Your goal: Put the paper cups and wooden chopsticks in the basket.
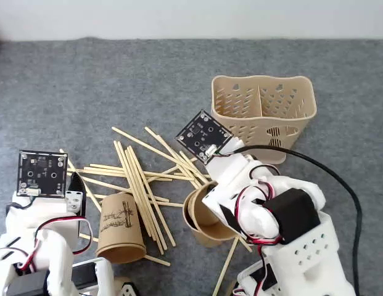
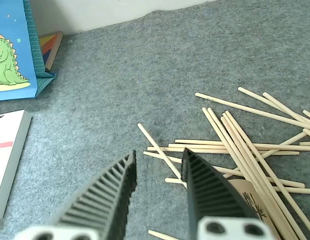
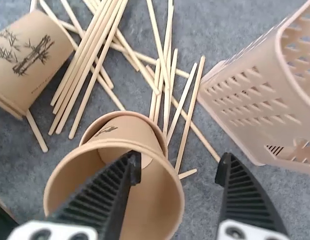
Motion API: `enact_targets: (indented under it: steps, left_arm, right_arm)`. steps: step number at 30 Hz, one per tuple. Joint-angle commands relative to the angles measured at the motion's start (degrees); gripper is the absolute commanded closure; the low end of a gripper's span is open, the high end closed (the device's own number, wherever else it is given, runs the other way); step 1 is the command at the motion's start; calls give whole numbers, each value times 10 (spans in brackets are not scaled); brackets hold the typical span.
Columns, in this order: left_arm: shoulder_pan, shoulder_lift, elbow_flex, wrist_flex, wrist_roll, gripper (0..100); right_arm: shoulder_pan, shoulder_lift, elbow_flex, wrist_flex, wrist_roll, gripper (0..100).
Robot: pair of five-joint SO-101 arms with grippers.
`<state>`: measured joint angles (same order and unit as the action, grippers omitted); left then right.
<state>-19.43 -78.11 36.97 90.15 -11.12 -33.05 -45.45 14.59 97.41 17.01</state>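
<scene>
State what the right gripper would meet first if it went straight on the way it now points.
Probably the outer paper cup lying on its side: one open jaw of the right gripper is over its mouth. Depth is unclear.

Both arms were white printed plastic: left arm point(image 1: 52, 250), right arm point(image 1: 287, 262). Each wrist carried a square black board with silver dots and a white connector: left board point(image 1: 42, 174), right board point(image 1: 203, 135). Red and black wires point(image 1: 245, 203) looped over the right arm, and the left wires point(image 1: 58, 222) were the same. A thick black cable point(image 1: 330, 176) ran off the right arm. The right arm had a black servo point(image 1: 294, 214) and a slotted white shell. Left gripper point(image 2: 158, 156): dark grey ribbed fingers point(image 2: 110, 190), white base with round holes. Right gripper point(image 3: 179, 161) looked the same.
</scene>
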Motion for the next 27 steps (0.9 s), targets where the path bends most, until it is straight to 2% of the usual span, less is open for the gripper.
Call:
enact_targets:
  steps: [1, 8, 17, 27]
  left_arm:
    - [-3, -2, -5, -3, -1, 852]
    - [-3, -2, -5, -3, -1, 852]
    - [-3, -2, -3, -3, -2, 852]
    - [-3, -2, -3, -3, -4, 852]
  right_arm:
    - [-7, 4, -30, -15, -8, 741]
    - [-58, 22, -30, 57, -6, 743]
    - [-29, 99, -9, 55, -3, 849]
    - [-8, 120, 32, 55, 6, 847]
